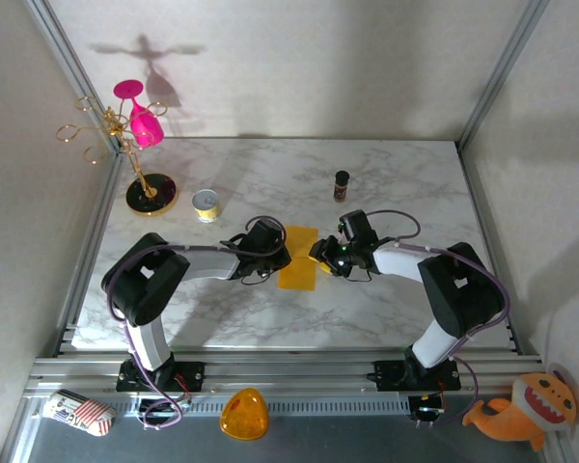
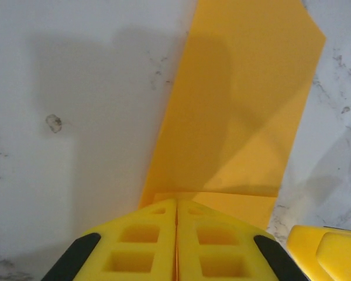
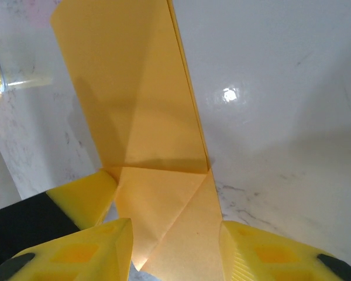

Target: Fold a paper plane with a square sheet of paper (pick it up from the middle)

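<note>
The square sheet of paper (image 1: 298, 257) lies creased into a long orange-yellow strip at the table's middle, between the two grippers. My left gripper (image 1: 281, 257) is shut, and its yellow tips (image 2: 176, 202) press on the strip's near edge (image 2: 234, 117); I see no paper between its fingers. My right gripper (image 1: 320, 257) is open. Its fingers (image 3: 102, 249) straddle the end of the paper (image 3: 164, 193), where a diagonal fold makes a pointed corner. The left gripper's finger (image 3: 85, 196) touches that same end.
A small yellow tin (image 1: 206, 204) and a dark little bottle (image 1: 342, 184) stand farther back on the marble table (image 1: 386, 309). A gold stand with a pink glass (image 1: 143, 125) is at the far left. An orange dome (image 1: 244, 415) and a plush toy (image 1: 521, 410) lie below the front rail.
</note>
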You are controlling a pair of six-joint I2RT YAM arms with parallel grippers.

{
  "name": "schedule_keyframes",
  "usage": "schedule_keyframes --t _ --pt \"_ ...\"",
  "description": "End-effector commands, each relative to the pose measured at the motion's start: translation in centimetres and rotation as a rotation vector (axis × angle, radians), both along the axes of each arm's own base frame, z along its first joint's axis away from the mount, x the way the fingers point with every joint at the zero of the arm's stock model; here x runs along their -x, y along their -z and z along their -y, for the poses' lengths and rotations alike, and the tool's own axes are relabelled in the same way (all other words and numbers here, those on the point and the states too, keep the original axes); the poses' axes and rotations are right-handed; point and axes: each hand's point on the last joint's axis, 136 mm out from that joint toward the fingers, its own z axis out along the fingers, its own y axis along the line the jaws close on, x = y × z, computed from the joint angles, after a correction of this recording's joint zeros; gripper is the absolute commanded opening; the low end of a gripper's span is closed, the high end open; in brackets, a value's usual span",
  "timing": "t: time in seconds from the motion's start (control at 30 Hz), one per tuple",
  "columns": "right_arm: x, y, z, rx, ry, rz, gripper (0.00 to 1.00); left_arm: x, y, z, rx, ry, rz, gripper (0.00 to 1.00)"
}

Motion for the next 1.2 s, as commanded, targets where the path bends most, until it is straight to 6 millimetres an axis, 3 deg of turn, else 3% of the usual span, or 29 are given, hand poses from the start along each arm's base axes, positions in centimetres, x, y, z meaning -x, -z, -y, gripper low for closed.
schedule_keyframes --t 0.0,0.3,0.93,1.17 --pt "-0.4 -0.4 -1.0 -0.010 -0.004 -0.010 0.43 -0.4 1.0 -1.0 -0.028 -0.059 -0.023 0.08" --pt "-0.2 0.7 -1.8 -0.010 -0.006 -0.051 0.36 1.1 2.9 -2.1 -0.042 -0.091 -0.085 0.07" --pt "-0.4 1.1 -2.5 -0.014 -0.016 -0.057 0.31 1.8 3.0 -2.2 -0.021 -0.087 -0.096 0.07" --pt "-0.2 1.7 -1.4 0.022 0.058 -0.093 0.32 2.0 2.8 -2.2 -0.006 -0.101 -0.103 0.07"
